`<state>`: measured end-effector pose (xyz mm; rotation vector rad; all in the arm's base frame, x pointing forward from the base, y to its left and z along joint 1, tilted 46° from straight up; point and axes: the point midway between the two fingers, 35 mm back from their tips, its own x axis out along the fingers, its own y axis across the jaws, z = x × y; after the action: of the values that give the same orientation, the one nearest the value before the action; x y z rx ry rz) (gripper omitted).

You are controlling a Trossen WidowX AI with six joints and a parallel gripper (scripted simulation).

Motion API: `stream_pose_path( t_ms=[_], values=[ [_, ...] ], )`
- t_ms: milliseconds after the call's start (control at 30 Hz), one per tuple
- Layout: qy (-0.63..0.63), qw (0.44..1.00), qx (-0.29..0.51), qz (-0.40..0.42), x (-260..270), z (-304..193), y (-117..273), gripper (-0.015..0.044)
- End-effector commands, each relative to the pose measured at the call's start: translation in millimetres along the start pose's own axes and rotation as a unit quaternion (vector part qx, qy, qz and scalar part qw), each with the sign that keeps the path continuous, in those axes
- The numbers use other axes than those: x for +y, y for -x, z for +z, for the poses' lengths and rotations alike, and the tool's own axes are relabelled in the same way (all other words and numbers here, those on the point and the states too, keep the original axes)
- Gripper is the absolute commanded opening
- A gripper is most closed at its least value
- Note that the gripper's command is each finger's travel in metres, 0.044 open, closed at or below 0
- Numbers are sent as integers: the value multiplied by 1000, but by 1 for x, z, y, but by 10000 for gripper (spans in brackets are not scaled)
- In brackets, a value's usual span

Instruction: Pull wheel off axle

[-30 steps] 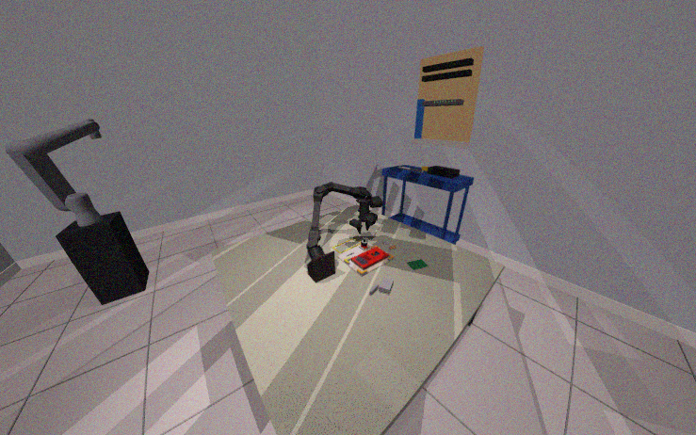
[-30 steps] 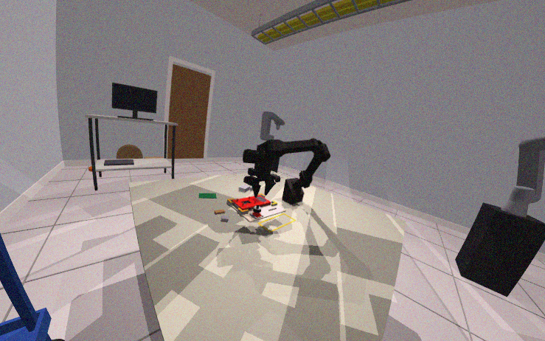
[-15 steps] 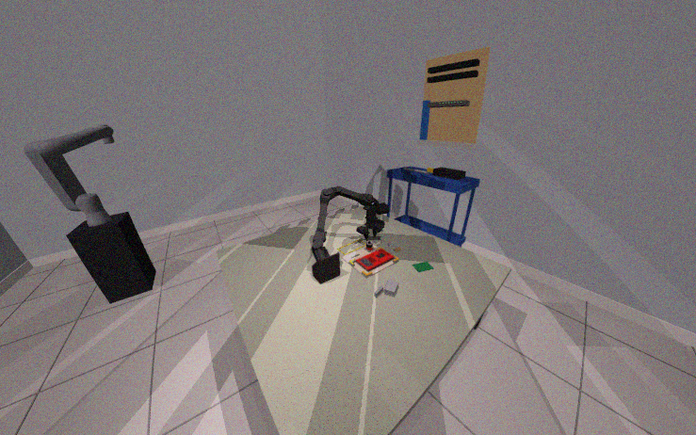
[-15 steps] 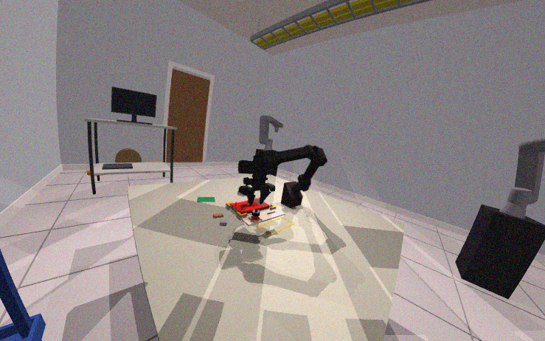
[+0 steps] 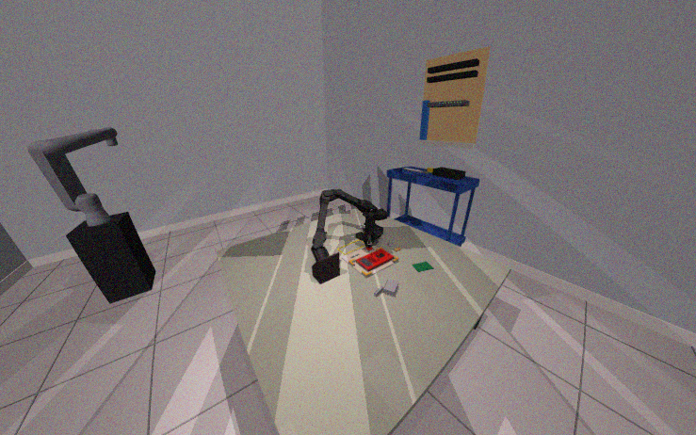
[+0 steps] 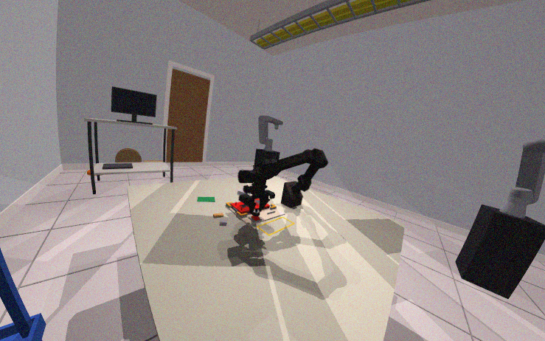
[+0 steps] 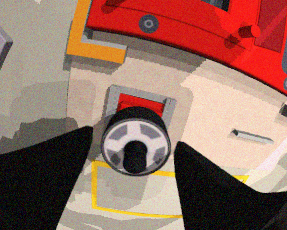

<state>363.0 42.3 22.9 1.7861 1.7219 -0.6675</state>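
Note:
The wheel [image 7: 136, 131], with a black tyre and a pale spoked face, sits on its upright axle [image 7: 135, 157], whose black top shows in its middle. Below is a red block in a grey bracket [image 7: 170, 104] on the pale board. My gripper [image 5: 369, 246] [image 6: 256, 212] [image 7: 134, 140] points down over it, one finger on each side of the wheel. It is open, with a narrow gap on both sides in the wrist view. The marked area is a yellow outline [image 6: 281, 229] [image 7: 94, 185] beside the board. In the top and exterior views the wheel is too small and covered to make out.
A red toy car body [image 5: 376, 260] [image 7: 190, 45] lies on the board close to the wheel, between orange corner pieces [image 7: 97, 53]. A grey pin [image 7: 252, 137] lies on the board. An orange block [image 6: 217, 215], a small grey block [image 6: 223, 224] and a green patch [image 5: 423, 265] [image 6: 206, 198] are nearby.

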Motion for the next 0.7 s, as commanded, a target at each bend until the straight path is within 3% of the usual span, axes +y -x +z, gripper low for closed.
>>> stream_pose_path(
  t_ms=[0, 267, 467, 667],
  values=[
    [0, 1000, 0, 0, 0, 0, 0, 208],
    [0, 1000, 0, 0, 0, 0, 0, 155],
    [0, 1000, 0, 0, 0, 0, 1, 0],
    [0, 1000, 0, 0, 0, 0, 3, 0]
  ],
)
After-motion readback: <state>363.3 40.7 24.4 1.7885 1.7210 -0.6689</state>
